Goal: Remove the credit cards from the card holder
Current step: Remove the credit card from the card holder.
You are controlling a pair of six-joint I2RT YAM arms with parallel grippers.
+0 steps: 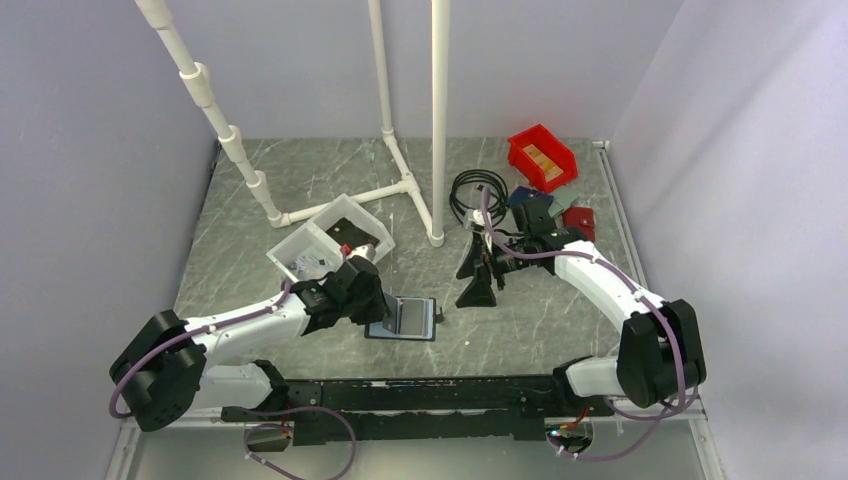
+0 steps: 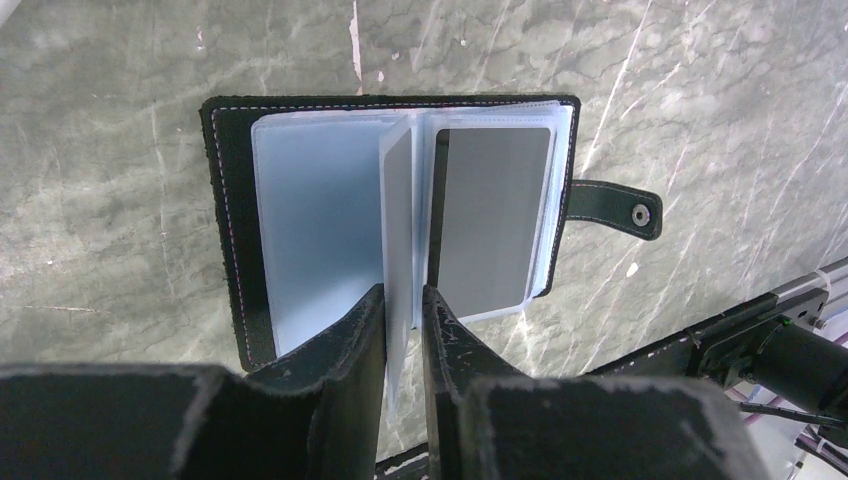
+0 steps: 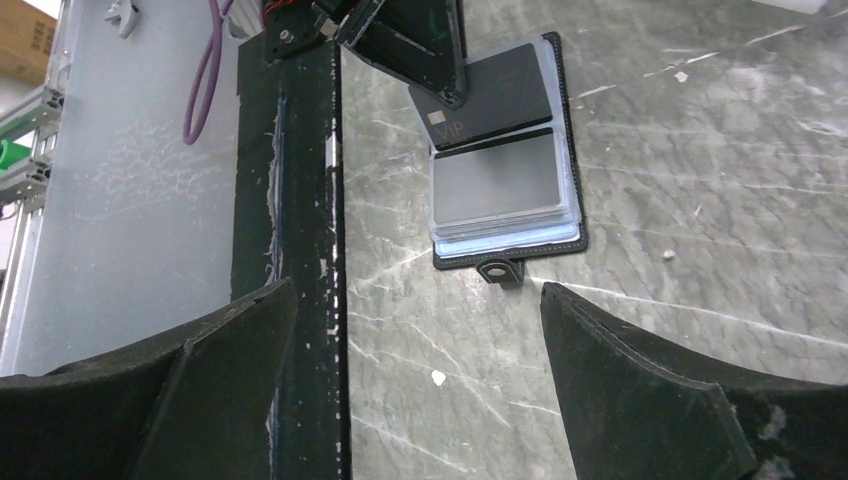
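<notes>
On the marble tabletop (image 1: 560,325), at twelve o'clock from the arm bases, the black card holder (image 1: 405,320) lies open. The left gripper (image 2: 404,300) narrowly pinches a plastic sleeve page (image 3: 490,95) over its middle fold. At the holder's two o'clock, the right gripper (image 3: 417,290) hangs spread wide, empty.

Robotics lab test cell. Grey marbled tabletop (image 1: 300,190) boxed in by plain pale walls (image 1: 90,150). White plastic pipe frame (image 1: 438,120). Robot arms (image 1: 250,320) bolted to black rail (image 1: 420,395). Red bin (image 1: 522,148), coiled cable (image 1: 478,176).
</notes>
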